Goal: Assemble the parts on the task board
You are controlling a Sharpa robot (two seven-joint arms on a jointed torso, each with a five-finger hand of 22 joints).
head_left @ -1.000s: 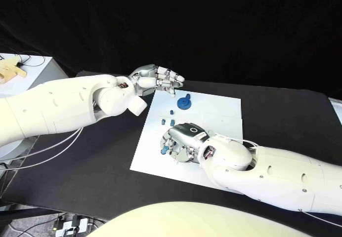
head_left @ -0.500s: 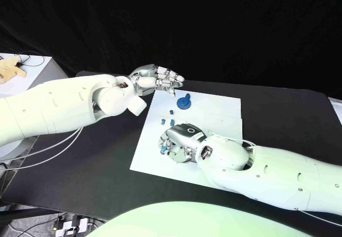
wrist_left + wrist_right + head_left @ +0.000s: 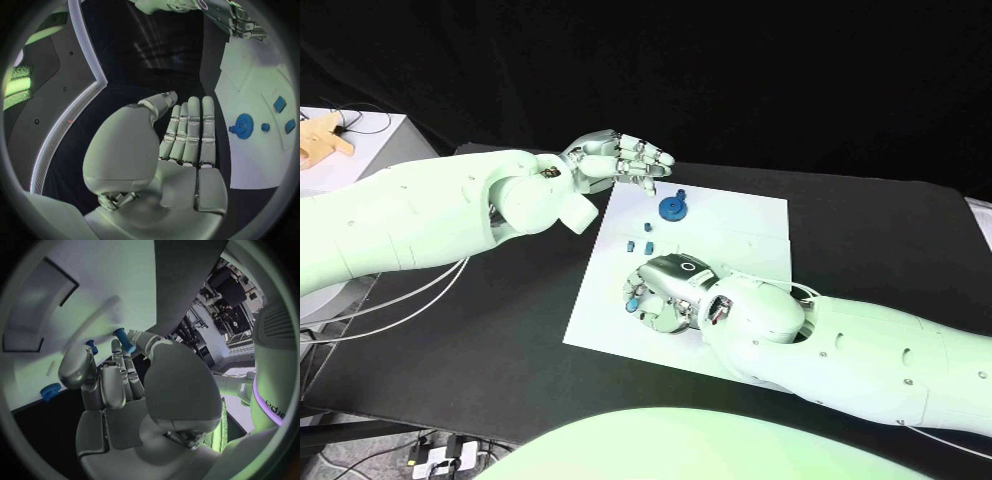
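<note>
The white task board [image 3: 733,225] lies mid-table. A round blue part [image 3: 674,207] sits near its far edge, with two small blue pieces [image 3: 646,243] just nearer; the left wrist view shows the round part [image 3: 242,123] too. My left hand [image 3: 620,158] hovers above the board's far-left corner, fingers straight [image 3: 187,135], holding nothing. My right hand [image 3: 672,290] hovers palm-down over the board's near-left area. Its fingertips close around a short blue peg [image 3: 124,340], also seen at the hand's edge [image 3: 635,297]. A second blue peg [image 3: 92,346] stands close beside it.
Thin dark angular lines show on the board in the right wrist view. A white stand with a tan object [image 3: 322,135] is at the far left, with cables [image 3: 387,300] hanging beside the table. Black tabletop surrounds the board.
My right hand has shifted only slightly over the board, still at the blue peg. The left hand has stayed where it was.
</note>
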